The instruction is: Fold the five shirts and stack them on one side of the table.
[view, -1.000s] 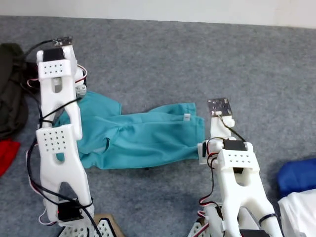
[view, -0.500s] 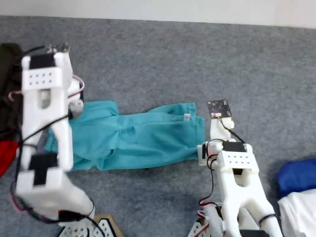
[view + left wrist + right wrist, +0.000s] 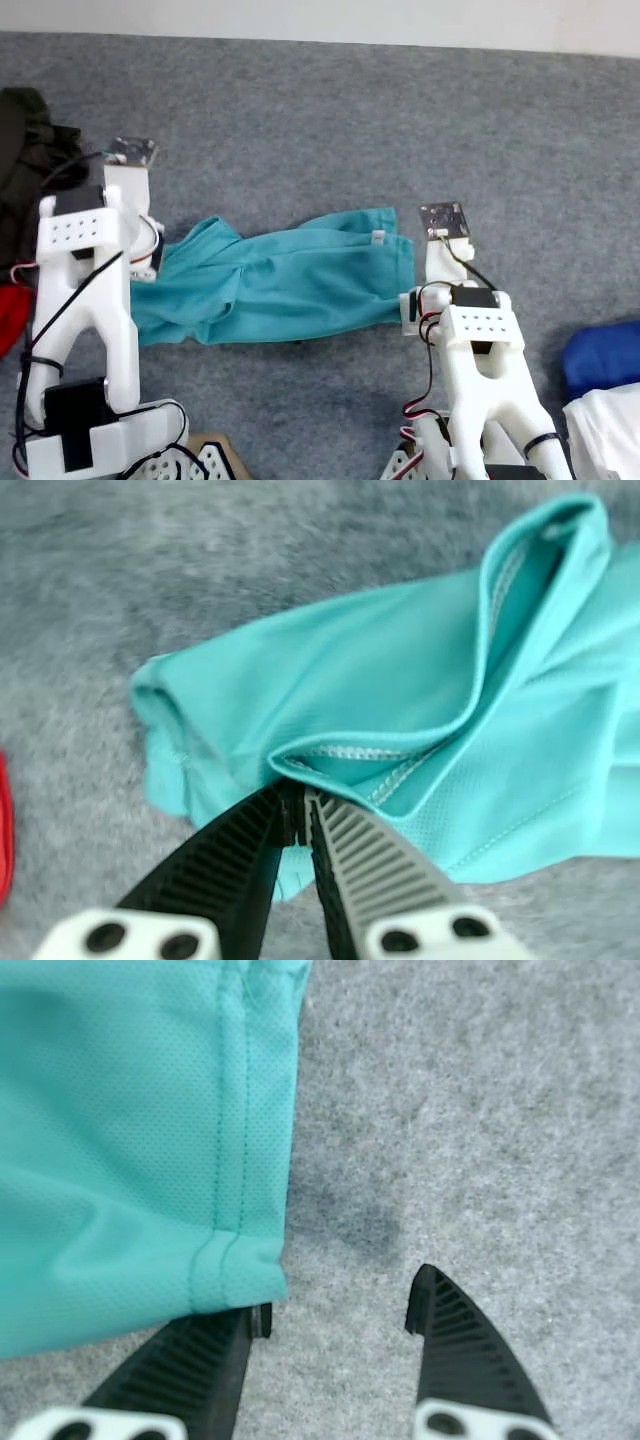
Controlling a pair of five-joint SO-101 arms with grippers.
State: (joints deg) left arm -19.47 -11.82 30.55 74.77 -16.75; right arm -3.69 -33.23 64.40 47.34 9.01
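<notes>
Two arms at the near edge. The right arm (image 3: 480, 360) sits just as it did a second ago, its right claw (image 3: 340, 1305) spread open at the teal shirt's hem corner, one finger touching the cloth and the other on bare tabletop (image 3: 300, 120). The left arm (image 3: 85, 300) has swung out and pulled back toward its base. The left claw (image 3: 298, 808) is clamped shut on a folded edge of the teal shirt (image 3: 300, 280). The shirt's sleeve end has been dragged along: a second ago it lay spread, and it is now narrower and bunched. The rest of the shirt lies flat across the middle between both arms, unmoved.

Cloth count, near to far:
- one white piece (image 3: 605, 430) at the near right corner
- one blue bundle (image 3: 600, 355) just behind it
- one red piece (image 3: 10, 310) at the left edge
- the one teal shirt
- one dark pile (image 3: 25, 170) at the far left

Five in all.
</notes>
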